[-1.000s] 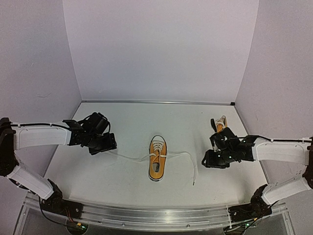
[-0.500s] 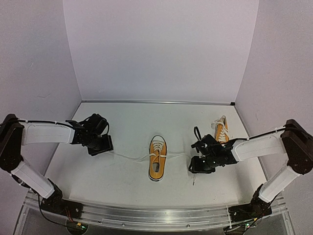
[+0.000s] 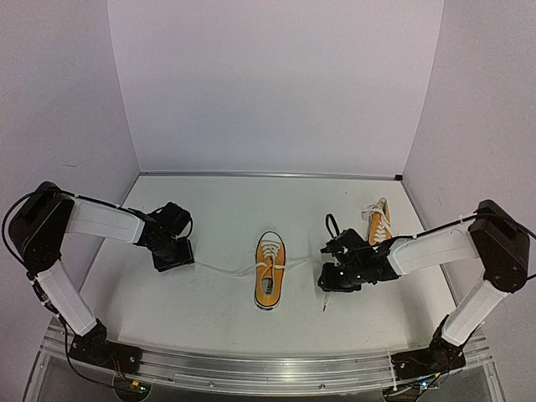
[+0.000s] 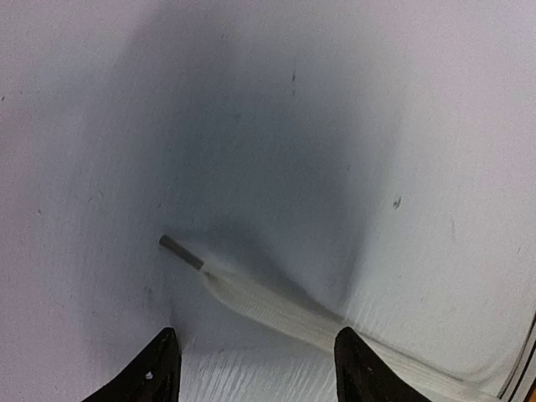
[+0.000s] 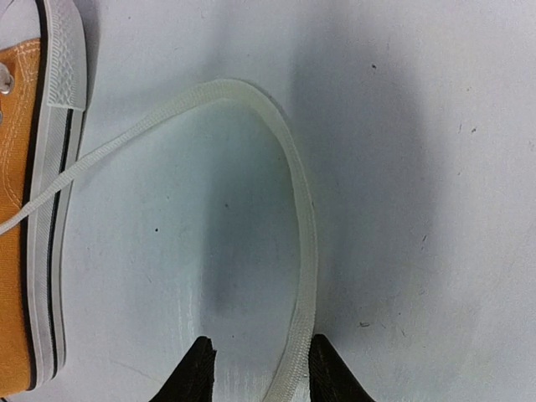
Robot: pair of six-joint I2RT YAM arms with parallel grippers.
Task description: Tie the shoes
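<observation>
One orange shoe (image 3: 270, 270) lies mid-table with its toe pointing away from me and its white laces spread to both sides. The second shoe (image 3: 378, 222) sits at the right rear. My left gripper (image 3: 172, 256) is low over the end of the left lace (image 3: 219, 270). In the left wrist view the left gripper (image 4: 258, 373) is open, with the lace (image 4: 276, 306) and its aglet (image 4: 180, 251) on the table between the fingers. My right gripper (image 5: 260, 373) is open astride the right lace (image 5: 306, 251), which runs close to the right finger (image 5: 328, 373). The shoe's sole (image 5: 50, 209) shows at the left.
White walls enclose the table on three sides. The right arm's forearm (image 3: 427, 247) passes just in front of the second shoe. The metal rail (image 3: 268, 364) with both arm bases runs along the near edge.
My right gripper has swung left, from beside the second shoe to over the right lace. The left gripper has settled lower at the left lace's end. Both pairs of jaws have narrowed.
</observation>
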